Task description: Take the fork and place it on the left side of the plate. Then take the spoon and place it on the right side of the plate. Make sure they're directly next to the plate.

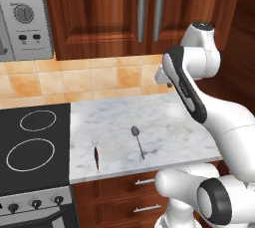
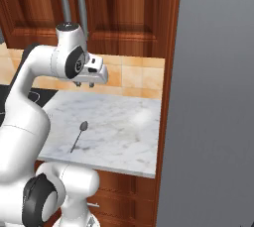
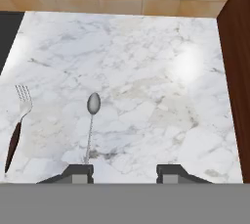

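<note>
Marble tabletop (image 3: 146,61): fork (image 3: 17,125) near its front left corner, spoon (image 3: 91,120) beside it toward the middle front edge, apart. Gripper (image 3: 124,171) hovers above, jaws part open, empty.
</note>
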